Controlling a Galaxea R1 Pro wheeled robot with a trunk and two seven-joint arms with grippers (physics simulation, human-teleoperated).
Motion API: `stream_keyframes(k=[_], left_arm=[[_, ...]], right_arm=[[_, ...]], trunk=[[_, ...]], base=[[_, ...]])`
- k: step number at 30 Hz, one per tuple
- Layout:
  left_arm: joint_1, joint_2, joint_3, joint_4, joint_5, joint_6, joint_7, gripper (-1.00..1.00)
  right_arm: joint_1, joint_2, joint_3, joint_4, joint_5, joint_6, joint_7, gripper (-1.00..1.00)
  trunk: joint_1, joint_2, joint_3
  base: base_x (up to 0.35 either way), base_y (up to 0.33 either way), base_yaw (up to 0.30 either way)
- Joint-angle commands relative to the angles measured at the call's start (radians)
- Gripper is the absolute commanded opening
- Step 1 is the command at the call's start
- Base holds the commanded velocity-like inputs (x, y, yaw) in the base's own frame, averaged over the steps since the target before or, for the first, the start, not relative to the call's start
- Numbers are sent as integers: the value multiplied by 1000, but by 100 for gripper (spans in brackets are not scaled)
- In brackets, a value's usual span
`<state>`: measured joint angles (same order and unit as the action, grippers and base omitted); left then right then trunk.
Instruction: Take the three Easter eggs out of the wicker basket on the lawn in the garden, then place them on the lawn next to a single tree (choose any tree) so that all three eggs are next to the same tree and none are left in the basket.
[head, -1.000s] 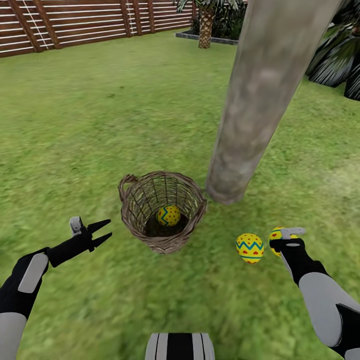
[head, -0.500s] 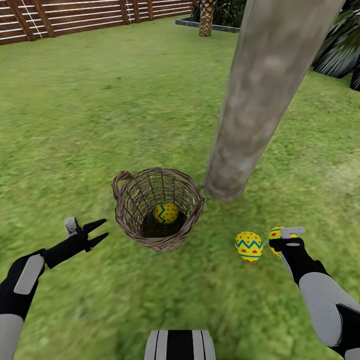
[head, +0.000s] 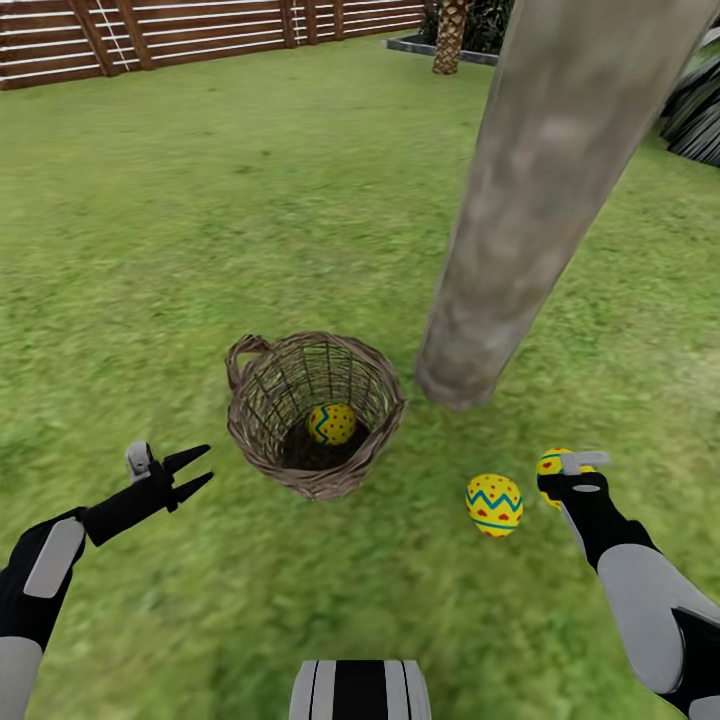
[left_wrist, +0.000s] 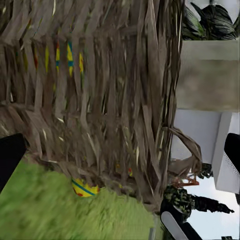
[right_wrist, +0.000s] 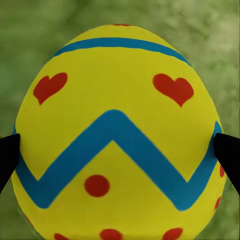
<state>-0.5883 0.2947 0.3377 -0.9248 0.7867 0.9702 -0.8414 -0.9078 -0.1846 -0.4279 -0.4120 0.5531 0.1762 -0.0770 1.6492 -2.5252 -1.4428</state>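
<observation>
Green lawn (head: 200, 220) runs back to a wooden fence (head: 200, 35). My left gripper (head: 190, 473) hangs spread beside the wicker basket (head: 262, 440), which holds one egg (head: 332, 424). Right of it, near the tree (head: 520, 220), a second egg (head: 494, 505) lies loose; my right gripper (head: 575, 472) clasps the third egg (right_wrist: 117, 135).

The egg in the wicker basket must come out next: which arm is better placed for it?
Probably the left. The left gripper is open beside the wicker basket holding that egg. The right gripper is shut on another egg near the tree.
</observation>
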Motion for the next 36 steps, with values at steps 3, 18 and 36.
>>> stream_keyframes(k=[3,18,36], left_arm=[[0,0,1,1,-3,4,-4,100],[2,7,-14,-13,0,15,-1,100],[2,8,-14,-14,0,15,1,100]], right_arm=[[0,1,-2,-1,7,3,0,-100],[1,4,-2,0,7,4,6,-100],[1,5,-3,-1,7,6,-3,-100]], trunk=[[0,0,-1],[3,-2,-28],[11,-6,-97]], base=[[0,-182,236],[0,-4,7],[0,0,0]])
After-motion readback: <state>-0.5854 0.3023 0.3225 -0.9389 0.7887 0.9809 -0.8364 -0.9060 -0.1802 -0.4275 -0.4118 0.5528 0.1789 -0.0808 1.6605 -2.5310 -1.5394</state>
